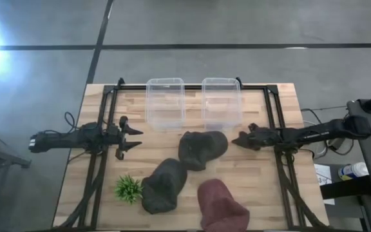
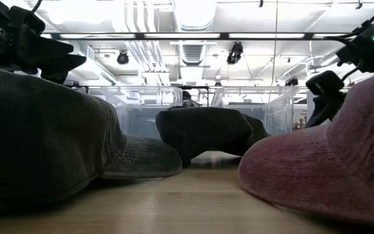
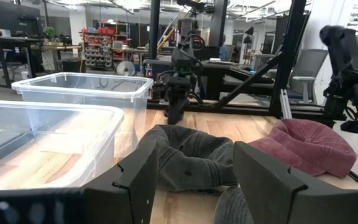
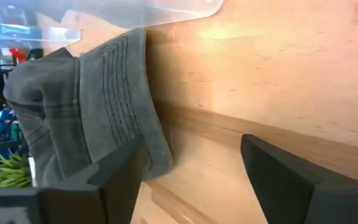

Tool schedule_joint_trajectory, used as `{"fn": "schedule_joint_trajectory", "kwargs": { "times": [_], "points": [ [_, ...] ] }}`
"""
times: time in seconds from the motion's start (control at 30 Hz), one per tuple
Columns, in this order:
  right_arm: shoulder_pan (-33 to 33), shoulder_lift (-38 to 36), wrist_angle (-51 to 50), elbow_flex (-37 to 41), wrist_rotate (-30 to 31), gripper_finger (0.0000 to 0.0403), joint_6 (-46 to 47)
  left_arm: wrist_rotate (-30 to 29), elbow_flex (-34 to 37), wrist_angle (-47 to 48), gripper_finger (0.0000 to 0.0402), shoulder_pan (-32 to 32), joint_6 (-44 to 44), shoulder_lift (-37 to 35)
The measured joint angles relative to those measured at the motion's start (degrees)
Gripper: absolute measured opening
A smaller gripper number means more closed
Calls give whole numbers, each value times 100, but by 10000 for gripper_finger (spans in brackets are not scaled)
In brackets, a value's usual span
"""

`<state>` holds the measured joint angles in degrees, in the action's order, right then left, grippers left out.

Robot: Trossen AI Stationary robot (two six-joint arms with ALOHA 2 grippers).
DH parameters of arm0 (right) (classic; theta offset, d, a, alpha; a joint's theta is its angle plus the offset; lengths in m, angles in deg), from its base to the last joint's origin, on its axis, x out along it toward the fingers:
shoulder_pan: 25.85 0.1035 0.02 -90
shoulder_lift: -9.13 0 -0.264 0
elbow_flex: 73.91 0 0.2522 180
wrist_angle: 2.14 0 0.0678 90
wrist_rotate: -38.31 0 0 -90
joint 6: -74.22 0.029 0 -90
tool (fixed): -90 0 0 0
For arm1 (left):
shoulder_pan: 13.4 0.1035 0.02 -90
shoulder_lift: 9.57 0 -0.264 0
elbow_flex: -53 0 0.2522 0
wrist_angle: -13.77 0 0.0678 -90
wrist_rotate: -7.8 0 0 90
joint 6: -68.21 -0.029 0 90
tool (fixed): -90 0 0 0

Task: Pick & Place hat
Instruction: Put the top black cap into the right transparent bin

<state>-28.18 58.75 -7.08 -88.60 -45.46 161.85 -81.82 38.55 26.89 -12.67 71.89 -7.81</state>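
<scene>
Two soft cloth hats lie nearest: a dark grey hat (image 1: 163, 185) and a dark red hat (image 1: 220, 206). Farther back, another dark grey cloth hat (image 1: 202, 149) sits mid-table, floppy and light; pinch its brim. Right gripper (image 1: 239, 140) is spread beside it. Left gripper (image 1: 133, 138) waits, spread.

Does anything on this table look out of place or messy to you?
Mostly the small green plant: a lone bushy one standing beside three hats on the table. The dark hat, another dark hat and the maroon hat lie slumped; both clear bins are empty.
</scene>
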Motion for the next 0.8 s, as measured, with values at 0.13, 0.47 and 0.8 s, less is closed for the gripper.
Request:
{"fn": "schedule_joint_trajectory", "kwargs": {
  "times": [0.13, 0.47, 0.8],
  "points": [
    [9, 691, 176, -295, 142, 281, -200, 0, 0, 1, 202, 0, -2, 0],
    [-22, 2567, 354, -1437, 323, 284, -878, 0, 0, 0, 202, 0, -1, 0],
    [-22, 3647, 2384, -1795, -204, 278, -1819, 0, 0, -9, 202, -2, -2, 4]
  ]
}}
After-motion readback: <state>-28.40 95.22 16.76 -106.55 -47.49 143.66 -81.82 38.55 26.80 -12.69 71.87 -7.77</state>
